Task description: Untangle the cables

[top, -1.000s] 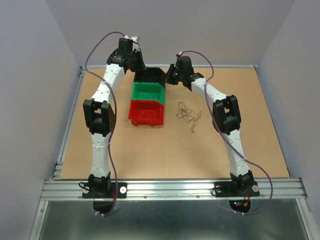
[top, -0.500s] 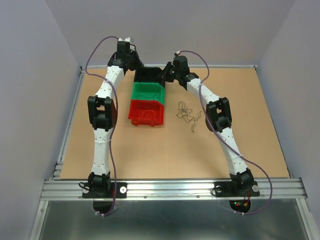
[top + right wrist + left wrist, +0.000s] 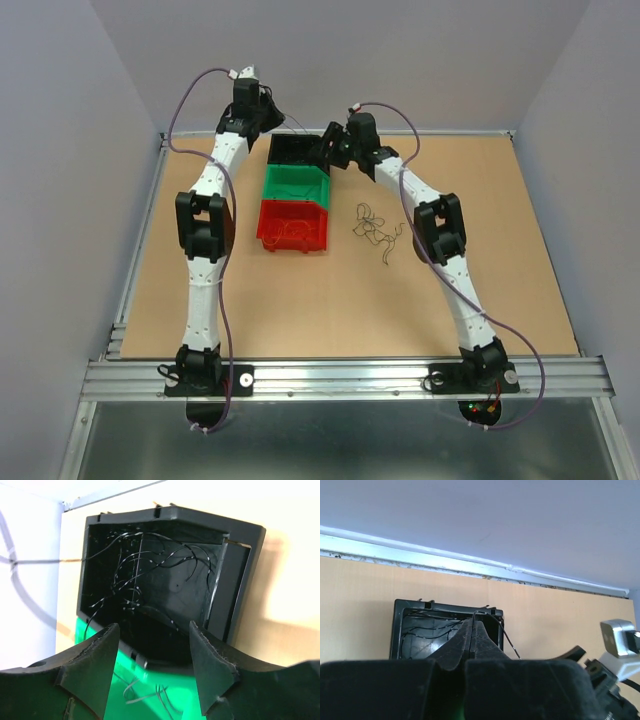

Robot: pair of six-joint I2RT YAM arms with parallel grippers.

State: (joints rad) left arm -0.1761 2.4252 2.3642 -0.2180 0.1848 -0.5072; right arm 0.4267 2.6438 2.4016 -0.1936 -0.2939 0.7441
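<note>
A wispy clump of thin cables (image 3: 375, 230) lies on the table right of the bins. My left gripper (image 3: 272, 113) hangs above the black bin's (image 3: 296, 150) back left corner. In the left wrist view the left gripper (image 3: 471, 621) is shut on a thin black cable (image 3: 507, 639) that arcs off to the right. My right gripper (image 3: 326, 148) is over the black bin's right side. The right gripper (image 3: 152, 630) is open with nothing between its fingers, above black cables (image 3: 145, 562) lying in the bin.
Three bins stand in a column: black at the back, green (image 3: 295, 184) in the middle, red (image 3: 293, 226) in front. The green bin (image 3: 160, 695) holds thin green wires and the red one orange-red wires. A metal rail (image 3: 445, 562) edges the table's far side.
The right gripper has gone from shut to open and stayed over the black bin. The left gripper has moved back, still shut.
</note>
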